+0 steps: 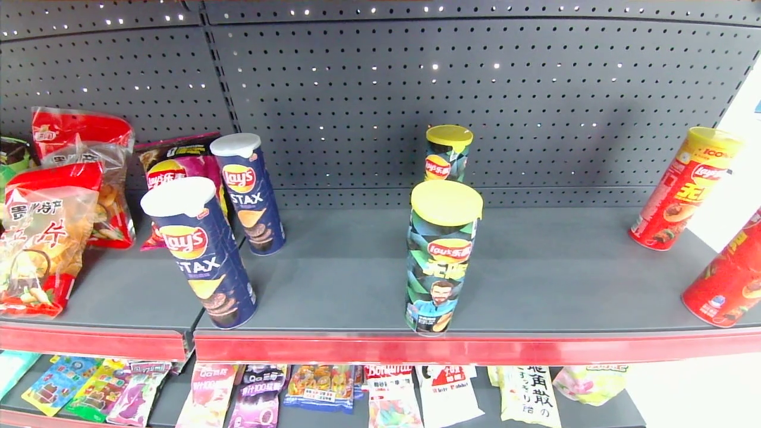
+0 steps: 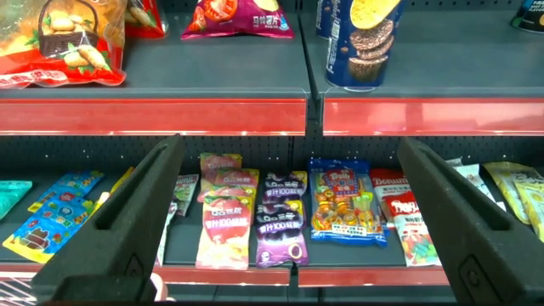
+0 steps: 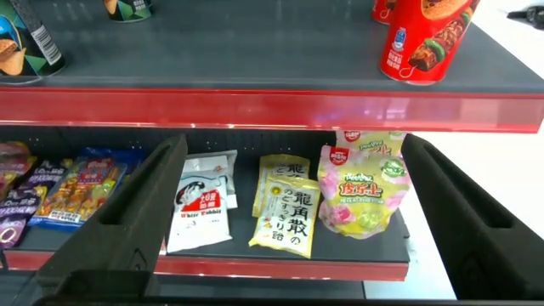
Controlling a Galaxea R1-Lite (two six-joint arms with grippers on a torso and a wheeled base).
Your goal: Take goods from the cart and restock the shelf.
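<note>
Head view: you have blue cans (image 1: 205,255), green cans (image 1: 443,261) and red cans (image 1: 684,190) standing on the shelf (image 1: 357,267). Left wrist view: your left gripper (image 2: 289,144) has its jaws released and empty, facing the sweet packets (image 2: 280,221) on the lower level. Right wrist view: your right gripper (image 3: 295,140) has jaws likewise released, empty.

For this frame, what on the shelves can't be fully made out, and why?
Head view: rear yellow-lidded can, lower part hidden behind the front yellow-lidded can.
Head view: nearer red can, cut off by the right edge.
Left wrist view: blue can, upper part cut off by the picture's edge.
</note>
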